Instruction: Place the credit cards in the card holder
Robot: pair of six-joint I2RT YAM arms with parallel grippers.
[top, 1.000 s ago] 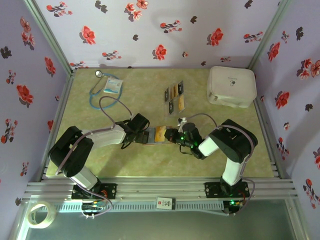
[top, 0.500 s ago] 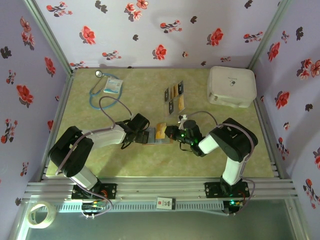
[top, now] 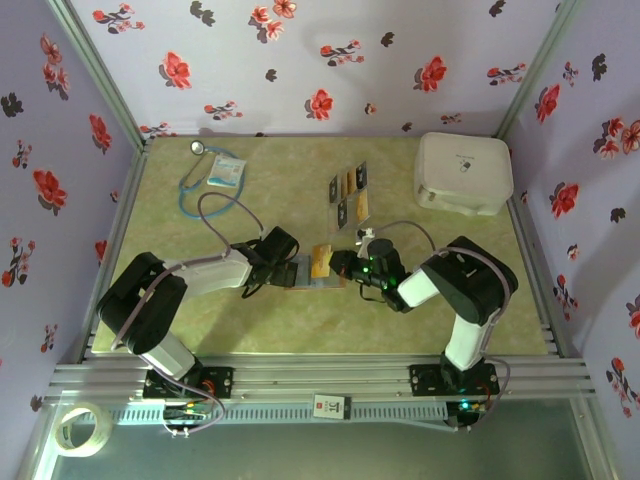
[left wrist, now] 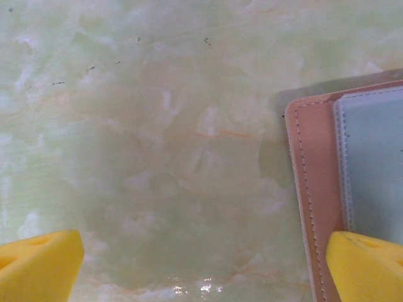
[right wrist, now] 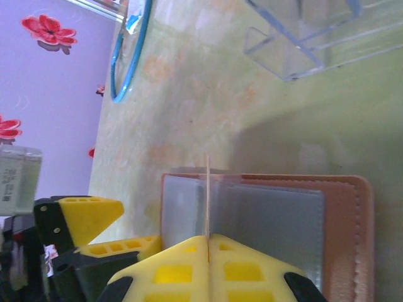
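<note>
Yellow-fingered right gripper (right wrist: 208, 245) pinches a credit card (right wrist: 207, 189) edge-on, apparently touching the open card holder (right wrist: 343, 226); left gripper (left wrist: 203, 255) gapes wide.

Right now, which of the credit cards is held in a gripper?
The yellow-orange card pinched in the right gripper, over the open card holder. The other cards stand in a clear rack farther back.

Table (left wrist: 157, 157): pale green marble look, faint orange veins, few dark specks. Card holder (right wrist: 343, 233): reddish-brown leather, pale stitching, grey-clear pockets. Credit card (top: 320, 263) over it: yellow-orange. Other cards (top: 350, 195), mid-table: black + yellow-orange mix. Finger pads (left wrist: 38, 264): bright yellow. Walls (top: 320, 50): lilac w/ red + dark flower print. Case (top: 463, 172), far right corner: white. Stethoscope (top: 184, 182), far left corner: blue tubing.
</note>
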